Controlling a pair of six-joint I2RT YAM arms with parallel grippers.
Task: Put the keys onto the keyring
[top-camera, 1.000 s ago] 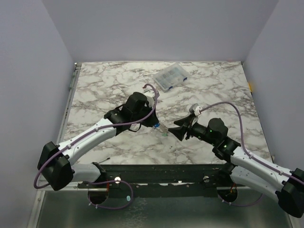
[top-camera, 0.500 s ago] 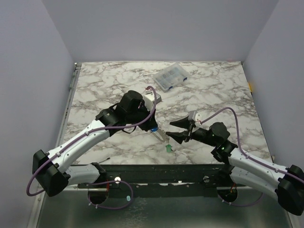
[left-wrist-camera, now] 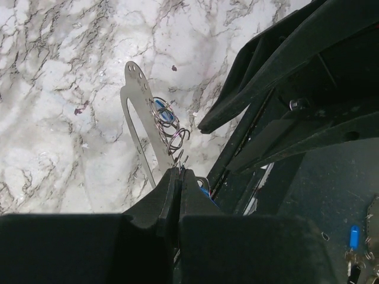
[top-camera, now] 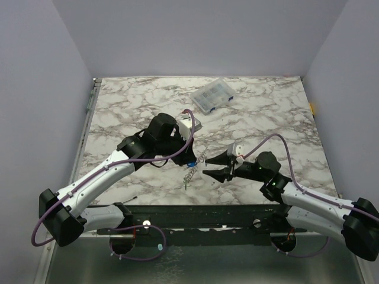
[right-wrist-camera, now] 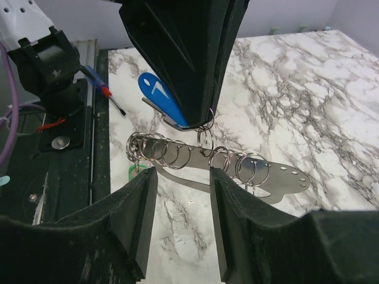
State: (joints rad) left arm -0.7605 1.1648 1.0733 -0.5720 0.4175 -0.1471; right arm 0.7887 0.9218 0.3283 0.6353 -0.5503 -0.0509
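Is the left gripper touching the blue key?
Touching. The right wrist view shows the blue key pinched in the left gripper, with its blue head sticking out sideways from the shut fingertips.

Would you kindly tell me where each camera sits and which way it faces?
Top external: above and behind the left arm and right arm, looking down on the white marble table.
Left wrist: looks down past the shut left gripper at the flat silvery metal keyring hung with small rings.
Right wrist: looks leftward through the open right gripper at a blue-headed metal key.
Both wrist views share the keyring.
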